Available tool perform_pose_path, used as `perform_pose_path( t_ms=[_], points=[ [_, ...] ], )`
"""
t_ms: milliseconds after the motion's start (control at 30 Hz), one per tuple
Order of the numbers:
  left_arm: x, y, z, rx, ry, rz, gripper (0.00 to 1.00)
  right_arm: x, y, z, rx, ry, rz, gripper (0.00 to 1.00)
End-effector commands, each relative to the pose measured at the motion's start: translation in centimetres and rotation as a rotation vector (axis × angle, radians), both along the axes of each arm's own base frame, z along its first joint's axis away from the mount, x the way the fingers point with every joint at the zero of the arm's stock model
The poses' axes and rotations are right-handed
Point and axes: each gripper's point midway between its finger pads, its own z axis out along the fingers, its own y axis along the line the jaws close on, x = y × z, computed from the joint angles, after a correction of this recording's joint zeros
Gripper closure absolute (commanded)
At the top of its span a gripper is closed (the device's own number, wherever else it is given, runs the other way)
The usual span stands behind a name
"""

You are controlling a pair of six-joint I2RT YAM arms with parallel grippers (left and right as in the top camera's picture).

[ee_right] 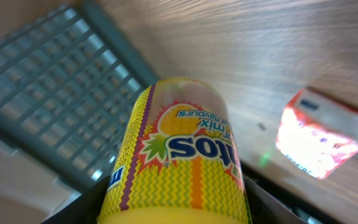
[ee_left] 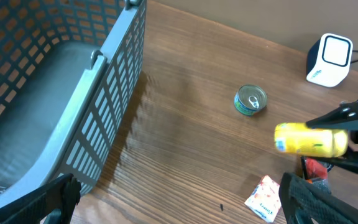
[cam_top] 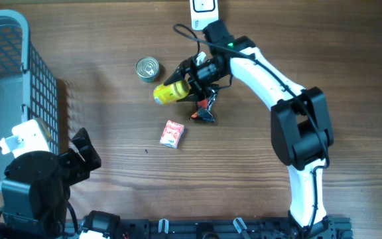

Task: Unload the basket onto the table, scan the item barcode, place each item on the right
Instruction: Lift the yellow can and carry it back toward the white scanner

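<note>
Right gripper [cam_top: 186, 85] clamps yellow canister [cam_top: 168, 92] over middle of desk [cam_top: 244, 172]; left gripper [cam_top: 85, 155] stands wide beside basket [cam_top: 42, 86] at left edge.

The right arm [cam_top: 265, 74] was built of smooth white tube-shaped links joined by bulky black rounded joint housings. A small green indicator light [cam_top: 231, 45] glowed on its black wrist section, and a thin black cable [cam_top: 184, 32] looped out beside it. The left arm [cam_top: 35, 182] showed a wide black rounded motor housing topped by a white boxy block [cam_top: 25, 138] and ended in matte black angular plastic fingers [ee_left: 61, 198], while a black base rail [cam_top: 211, 229] along the table edge carried small pale clips.
</note>
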Motion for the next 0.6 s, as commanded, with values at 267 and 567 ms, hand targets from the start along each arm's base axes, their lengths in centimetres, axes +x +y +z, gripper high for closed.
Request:
perform_pose_path(
  t_ms=[267,567],
  points=[
    [-0.1,-0.2,-0.4,-0.014,0.011,-0.004,0.00,0.1,-1.0,5.3,0.329,0.066,0.057,0.46],
    [-0.2,-0.2,-0.4,-0.013,0.014,-0.004,0.00,3.2,-0.4,3.9,0.291,-0.279,0.076,0.46]
  ],
)
